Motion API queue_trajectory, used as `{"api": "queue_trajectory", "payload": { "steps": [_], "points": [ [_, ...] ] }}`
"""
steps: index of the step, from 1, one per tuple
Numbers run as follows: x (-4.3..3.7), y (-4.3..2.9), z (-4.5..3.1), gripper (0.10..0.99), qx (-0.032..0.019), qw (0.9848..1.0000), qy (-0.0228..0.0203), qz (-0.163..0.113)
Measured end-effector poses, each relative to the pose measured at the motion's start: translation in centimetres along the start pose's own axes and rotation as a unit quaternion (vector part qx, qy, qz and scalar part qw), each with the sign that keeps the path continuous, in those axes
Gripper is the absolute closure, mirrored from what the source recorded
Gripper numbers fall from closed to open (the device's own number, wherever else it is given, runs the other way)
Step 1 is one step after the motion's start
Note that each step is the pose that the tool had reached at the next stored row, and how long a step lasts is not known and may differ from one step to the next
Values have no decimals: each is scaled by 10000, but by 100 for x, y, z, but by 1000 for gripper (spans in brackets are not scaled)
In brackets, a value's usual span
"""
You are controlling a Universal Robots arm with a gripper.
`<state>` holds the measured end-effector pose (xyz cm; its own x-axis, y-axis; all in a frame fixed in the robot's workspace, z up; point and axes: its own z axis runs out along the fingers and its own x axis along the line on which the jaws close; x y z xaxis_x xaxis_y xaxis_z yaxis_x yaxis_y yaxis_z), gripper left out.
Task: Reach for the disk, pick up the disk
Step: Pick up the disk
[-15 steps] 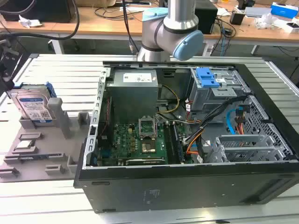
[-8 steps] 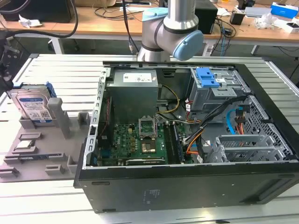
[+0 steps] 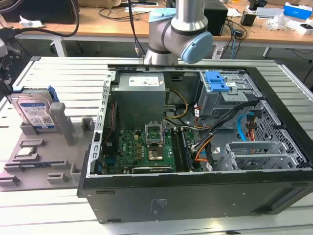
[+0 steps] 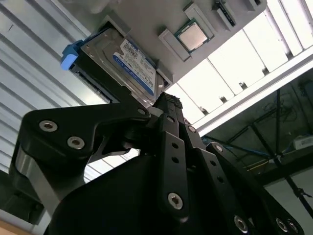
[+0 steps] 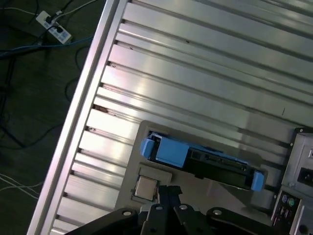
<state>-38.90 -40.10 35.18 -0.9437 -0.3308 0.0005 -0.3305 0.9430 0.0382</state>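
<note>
The disk (image 3: 34, 111) stands on edge in a slot of a grey holder (image 3: 44, 161) at the exterior view's left. It is silver-grey with a blue-and-white label and blue side rails. Both wrist views show the disk (image 4: 129, 63) (image 5: 200, 159) just beyond my gripper (image 4: 166, 100) (image 5: 168, 191). The black fingers come together at their tips with nothing between them. A small gap still separates the tips from the disk.
An open computer case (image 3: 195, 127) fills the middle of the ribbed metal table (image 3: 58, 68), with a blue latch (image 3: 217, 81) on its drive cage. A processor chip (image 4: 193, 36) (image 5: 145, 187) lies in the holder near the disk. The arm's base (image 3: 181, 29) stands behind the case.
</note>
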Motion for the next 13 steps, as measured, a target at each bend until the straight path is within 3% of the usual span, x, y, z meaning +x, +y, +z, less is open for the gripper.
{"api": "queue_trajectory", "payload": {
  "steps": [6,13],
  "points": [
    [0,0,0,980,0,9990,17,-450],
    [0,0,0,980,1,9954,37,-957]
  ]
}}
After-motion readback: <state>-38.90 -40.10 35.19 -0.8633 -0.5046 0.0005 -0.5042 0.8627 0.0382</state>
